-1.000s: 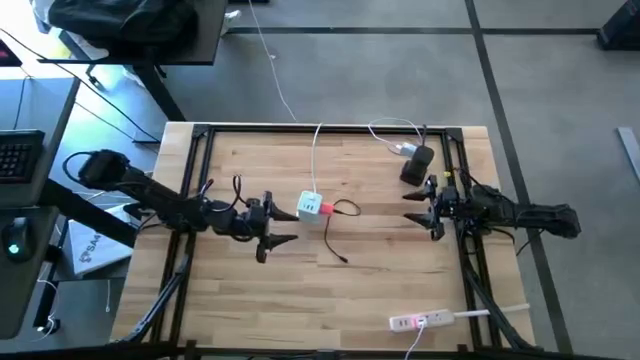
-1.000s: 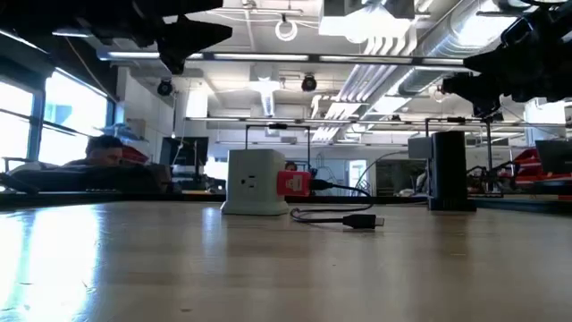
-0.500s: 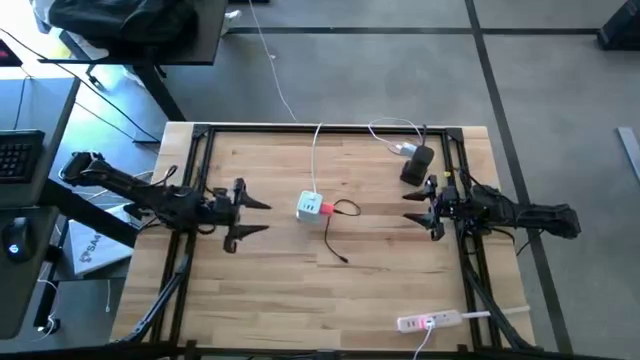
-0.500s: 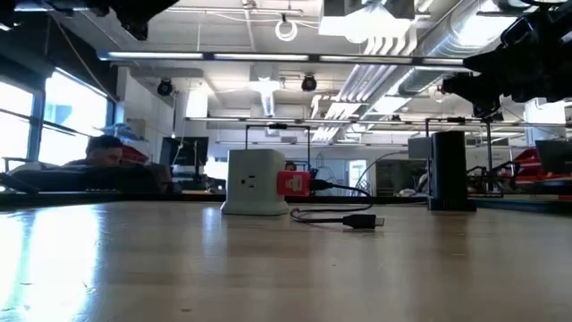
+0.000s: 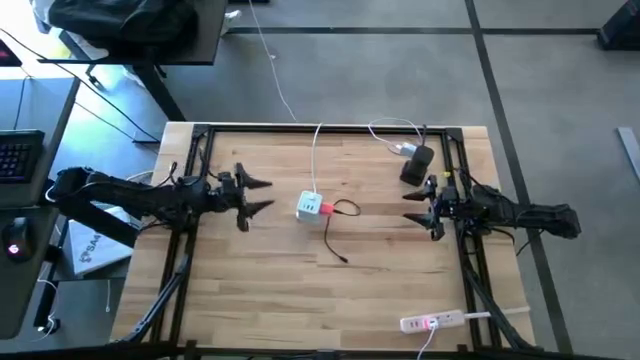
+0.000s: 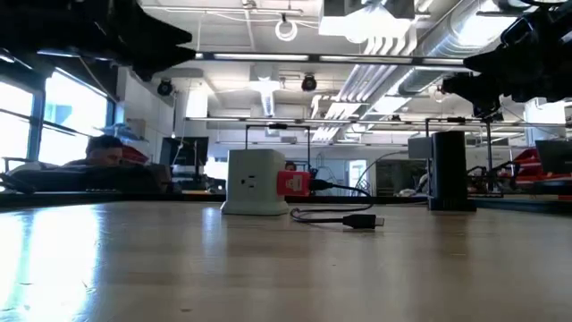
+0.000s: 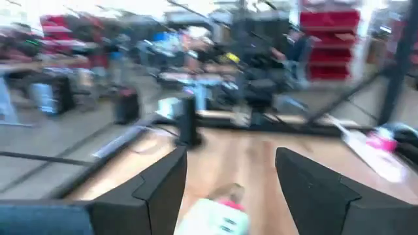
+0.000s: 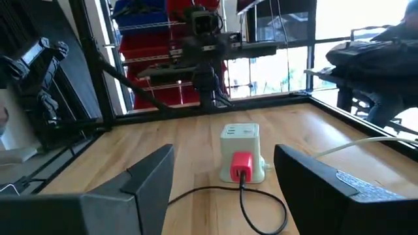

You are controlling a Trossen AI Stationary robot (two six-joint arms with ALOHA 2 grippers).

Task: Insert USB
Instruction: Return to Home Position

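At the bottom right of the high view, a white power strip is lying near the table edge. Higher up, a thin black cable is trailing across the wood, its loose end lying free. It is running up to the red-pink USB plug, which is sitting flush against the right side of a white cube at the centre of the frame. The left gripper is hanging left of the cube, fingers spread apart and holding nothing. The right gripper is hanging at centre right, fingers likewise apart and empty. Above it, a black block is standing upright.
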